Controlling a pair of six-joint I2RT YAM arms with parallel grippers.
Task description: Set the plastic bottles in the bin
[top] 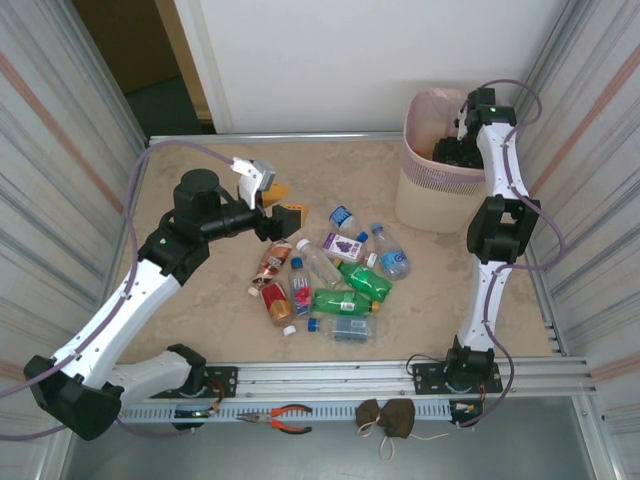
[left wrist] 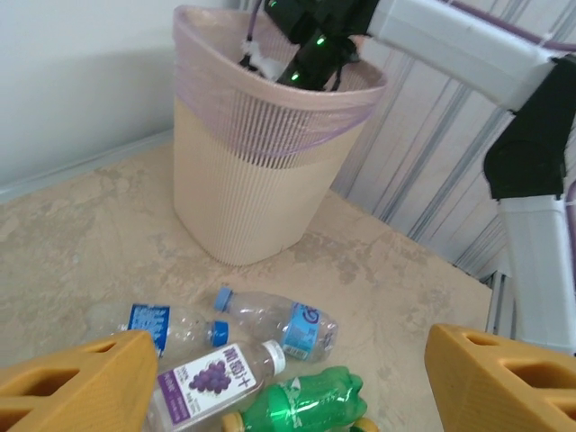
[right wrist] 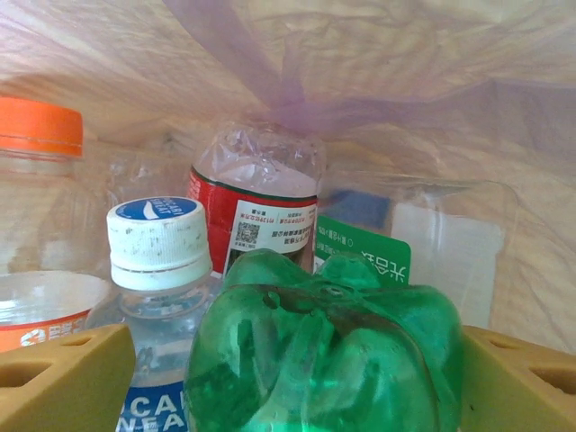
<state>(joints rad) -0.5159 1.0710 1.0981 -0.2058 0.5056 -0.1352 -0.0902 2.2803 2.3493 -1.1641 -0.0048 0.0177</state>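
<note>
Plastic bottles (top: 343, 300) lay near the bin (top: 425, 195); inside it, right gripper (right wrist: 297, 364) spread around a green bottle (right wrist: 324, 333); left gripper (left wrist: 288, 382) spread.

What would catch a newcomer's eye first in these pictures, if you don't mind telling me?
Most likely the cluster of plastic bottles in the middle of the table, with the open left tool hovering just to its left. Next, the pale-pink bin in the far right corner, where the right tool reaches in with a green bottle between its fingers, among other bottles inside.
</note>
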